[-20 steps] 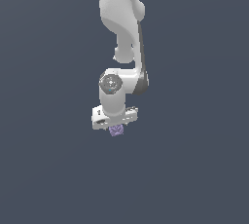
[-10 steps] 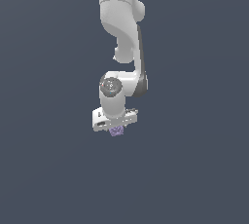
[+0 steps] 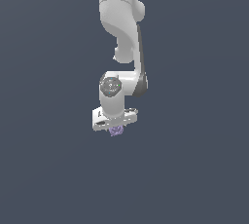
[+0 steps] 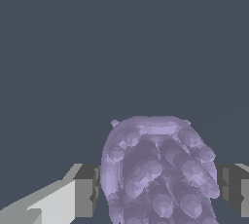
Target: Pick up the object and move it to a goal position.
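The object point(image 3: 115, 130) is a small pale purple lumpy thing held just under my white gripper point(image 3: 115, 126), low in the middle of the exterior view. In the wrist view the object point(image 4: 155, 169) fills the space between the two fingers point(image 4: 85, 191). Each pad touches one of its sides. My gripper point(image 4: 158, 191) is shut on it. The hand hides the top of the object in the exterior view. I cannot tell how far the object hangs above the dark surface.
A plain dark grey-blue surface point(image 3: 194, 169) fills both views. The white arm point(image 3: 121, 18) comes down from the top middle of the exterior view. No other objects or edges show.
The arm's wrist has shifted very slightly. The object stays in the gripper at nearly the same spot in the exterior view.
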Tool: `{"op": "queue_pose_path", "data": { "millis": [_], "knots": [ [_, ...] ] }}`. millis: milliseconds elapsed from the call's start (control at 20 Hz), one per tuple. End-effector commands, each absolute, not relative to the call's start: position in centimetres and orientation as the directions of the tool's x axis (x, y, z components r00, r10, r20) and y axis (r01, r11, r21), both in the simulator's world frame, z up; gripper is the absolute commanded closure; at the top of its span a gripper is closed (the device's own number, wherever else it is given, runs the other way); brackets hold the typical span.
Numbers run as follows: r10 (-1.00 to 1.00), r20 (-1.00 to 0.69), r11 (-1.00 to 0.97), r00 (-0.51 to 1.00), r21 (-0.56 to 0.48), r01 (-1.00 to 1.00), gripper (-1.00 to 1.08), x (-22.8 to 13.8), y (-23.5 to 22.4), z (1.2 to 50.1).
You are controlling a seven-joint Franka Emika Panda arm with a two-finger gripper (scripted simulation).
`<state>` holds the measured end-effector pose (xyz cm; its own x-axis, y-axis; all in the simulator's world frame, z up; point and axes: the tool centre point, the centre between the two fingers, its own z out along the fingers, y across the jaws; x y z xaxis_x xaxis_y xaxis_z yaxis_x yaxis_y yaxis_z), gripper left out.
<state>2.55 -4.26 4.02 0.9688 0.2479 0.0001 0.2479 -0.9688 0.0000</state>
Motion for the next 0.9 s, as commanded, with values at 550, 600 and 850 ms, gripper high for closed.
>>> {"op": "queue_pose_path", "data": {
  "millis": [550, 600, 850],
  "knots": [
    [0.247, 0.0, -0.969, 0.969, 0.0, 0.247, 1.08, -1.5, -8.7, 6.7],
    [0.247, 0.0, -0.969, 0.969, 0.0, 0.247, 1.08, -2.1, -9.3, 7.1],
    [0.247, 0.0, -0.969, 0.969, 0.0, 0.247, 1.08, -5.2, -12.8, 9.2]
  ]
}}
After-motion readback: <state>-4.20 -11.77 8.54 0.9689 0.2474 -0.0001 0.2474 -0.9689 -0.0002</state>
